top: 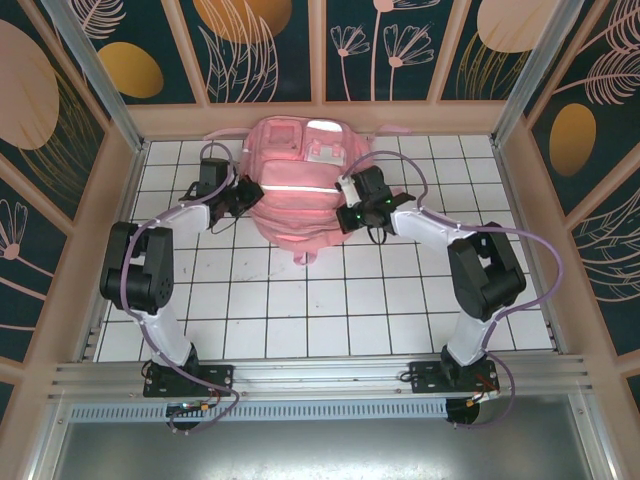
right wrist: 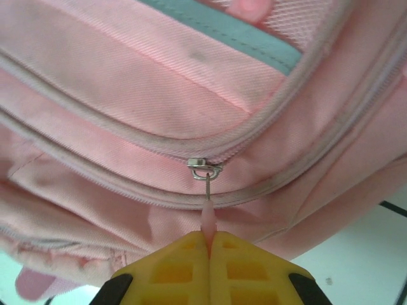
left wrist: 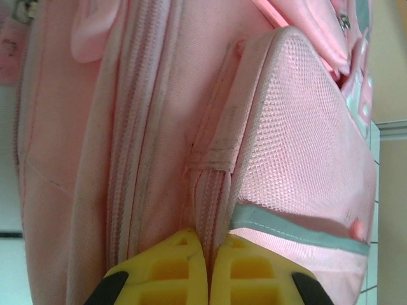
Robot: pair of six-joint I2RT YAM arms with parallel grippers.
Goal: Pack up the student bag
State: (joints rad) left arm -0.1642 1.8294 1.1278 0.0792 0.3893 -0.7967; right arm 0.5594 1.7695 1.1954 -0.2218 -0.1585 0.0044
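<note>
White-tiled worktop (top: 300, 310) is carrying the student bag (top: 300, 205), lying far-centre near the back wall (top: 320, 118). Right fingers (right wrist: 191, 254) are clamping tight on its pink zipper pull (right wrist: 208, 219); left fingers (left wrist: 184, 257) are pinching together on a side seam (left wrist: 210, 162). Opening it well is likely calling for a steady pull along the zip track (right wrist: 95, 149) while the left is holding the fabric taut. No readable brand or writing is showing.

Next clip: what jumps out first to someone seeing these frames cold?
The big pink student bag lies toward the far edge of the tiled table. The right end effector is shut on its pink zipper pull. The left end effector pinches a seam on the bag's opposite side.
</note>
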